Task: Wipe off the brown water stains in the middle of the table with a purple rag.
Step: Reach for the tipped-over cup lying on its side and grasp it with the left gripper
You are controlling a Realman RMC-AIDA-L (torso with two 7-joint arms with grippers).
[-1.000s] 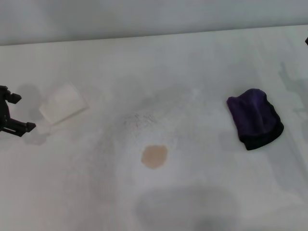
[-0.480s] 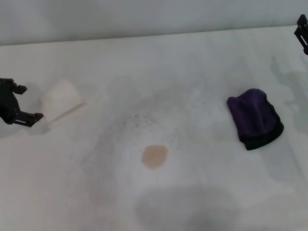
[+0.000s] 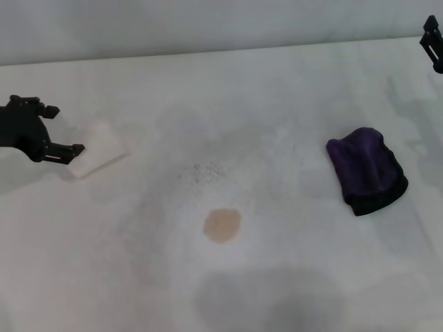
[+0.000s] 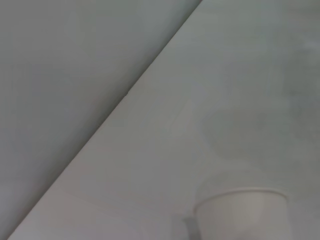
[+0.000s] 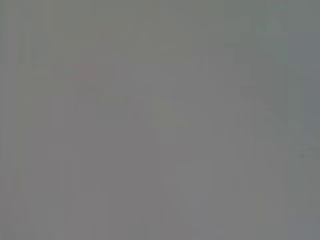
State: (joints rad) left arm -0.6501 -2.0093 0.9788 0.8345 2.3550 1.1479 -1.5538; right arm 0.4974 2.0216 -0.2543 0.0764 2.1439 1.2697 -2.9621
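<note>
The brown water stain (image 3: 222, 225) is a small pale tan blot in the middle of the white table (image 3: 277, 90). The purple rag (image 3: 367, 169) lies as a dark lump with a blackish edge at the right, well apart from the stain. My left gripper (image 3: 64, 128) is at the far left, open and empty, its fingers close beside a white cup (image 3: 98, 146). My right gripper (image 3: 433, 43) shows only partly at the top right edge, behind the rag and clear of it. The right wrist view shows only flat grey.
The white cup also shows in the left wrist view (image 4: 241, 212), lying on its side on the table near its far edge (image 4: 125, 95). A faint grey speckled smudge (image 3: 204, 171) lies just behind the stain. A grey wall runs behind the table.
My left gripper has moved right and farther back, up to the white cup. My right gripper has come a little farther into view at the top right edge. Rag and stain have not moved.
</note>
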